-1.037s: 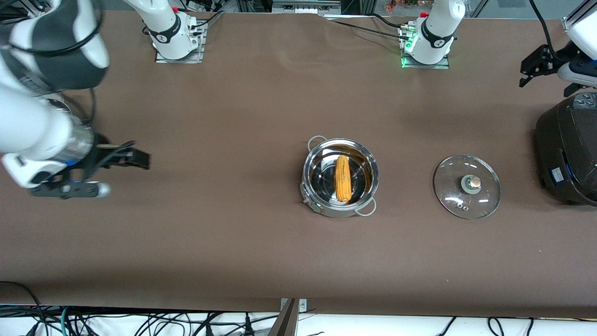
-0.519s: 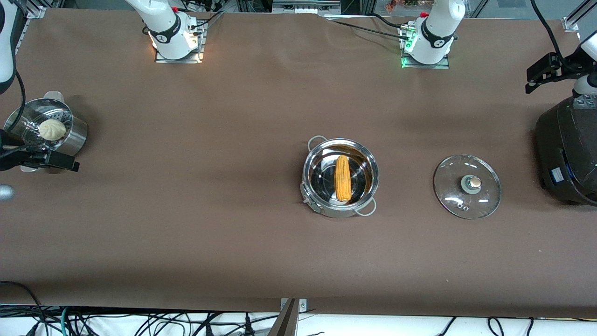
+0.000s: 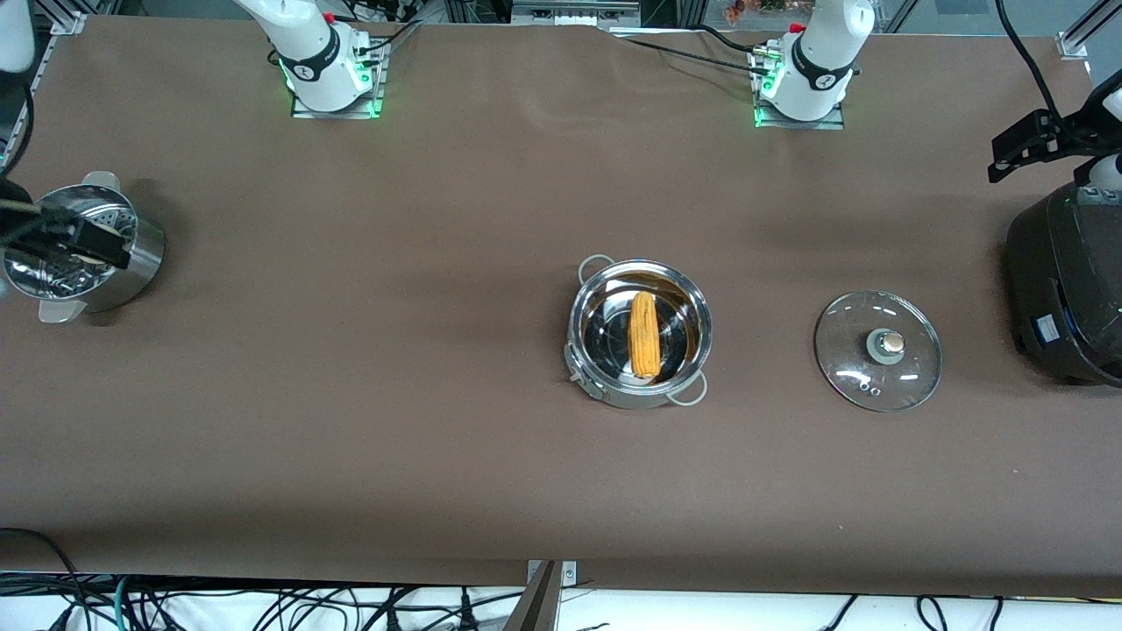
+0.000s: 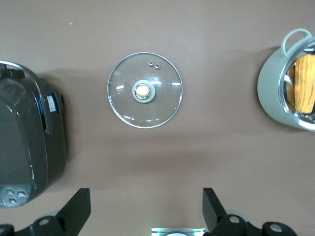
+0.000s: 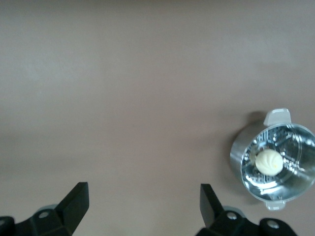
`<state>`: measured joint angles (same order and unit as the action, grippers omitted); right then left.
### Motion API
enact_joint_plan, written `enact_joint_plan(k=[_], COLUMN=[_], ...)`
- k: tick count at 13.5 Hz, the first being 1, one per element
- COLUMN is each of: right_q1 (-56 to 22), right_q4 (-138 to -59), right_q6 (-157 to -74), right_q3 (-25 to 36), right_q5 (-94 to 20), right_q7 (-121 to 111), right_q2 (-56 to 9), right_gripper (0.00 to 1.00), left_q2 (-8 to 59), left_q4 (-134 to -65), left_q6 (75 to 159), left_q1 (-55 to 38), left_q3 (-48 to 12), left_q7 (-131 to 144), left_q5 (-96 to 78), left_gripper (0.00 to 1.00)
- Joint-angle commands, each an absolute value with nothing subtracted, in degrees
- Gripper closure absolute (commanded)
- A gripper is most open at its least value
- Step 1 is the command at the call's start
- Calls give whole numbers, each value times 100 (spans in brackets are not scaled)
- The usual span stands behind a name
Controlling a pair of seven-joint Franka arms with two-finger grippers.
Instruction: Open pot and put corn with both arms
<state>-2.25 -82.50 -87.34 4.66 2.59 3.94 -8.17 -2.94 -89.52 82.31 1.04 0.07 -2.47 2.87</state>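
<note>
Brown surface (image 3: 438, 421) looks basically finished: pot (image 3: 639, 333) sits open with the corn (image 3: 644, 333) inside, lid (image 3: 877, 350) beside it. Left end effector (image 3: 1021, 151) hangs over the black cooker (image 3: 1065, 289), right end effector (image 3: 83, 241) over the steamer (image 3: 131, 263), both wide open, empty.

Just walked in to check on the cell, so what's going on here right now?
Nothing is being handled. The corn already lies inside the open pot at mid-table, and the glass lid lies flat on the table beside it, toward the left arm's end. The left gripper hangs open and empty above the black cooker. The right gripper hangs open and empty over the steamer at the right arm's end, which holds a white bun.
</note>
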Motion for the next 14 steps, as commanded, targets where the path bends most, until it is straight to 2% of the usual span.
enact_joint_plan(k=[1,4,7,14], right_q1=[-220,-124,-26,-88], right_q4=[-9324,-9422,-9728,-9326], right_q6=[-8868,-8816,-8824,-8710], right_q3=[387,194,-8,-26], right_q5=[263,264,255,272], right_q7=[352,343,404,334], right_q2=[-71,-9,324,-96], right_gripper=[0,0,0,0], left_q2=[-150,-106,-105,-97], left_q4=[-8719,-8710,-8710,-8719], left_q6=[8104,8104,8104,8095], left_q1=[158,185,185,185], left_q3=[17,18,9,9], left_q7=[-62,-53,-44,-62], left_q5=[88,53,53,53], left_gripper=[0,0,0,0])
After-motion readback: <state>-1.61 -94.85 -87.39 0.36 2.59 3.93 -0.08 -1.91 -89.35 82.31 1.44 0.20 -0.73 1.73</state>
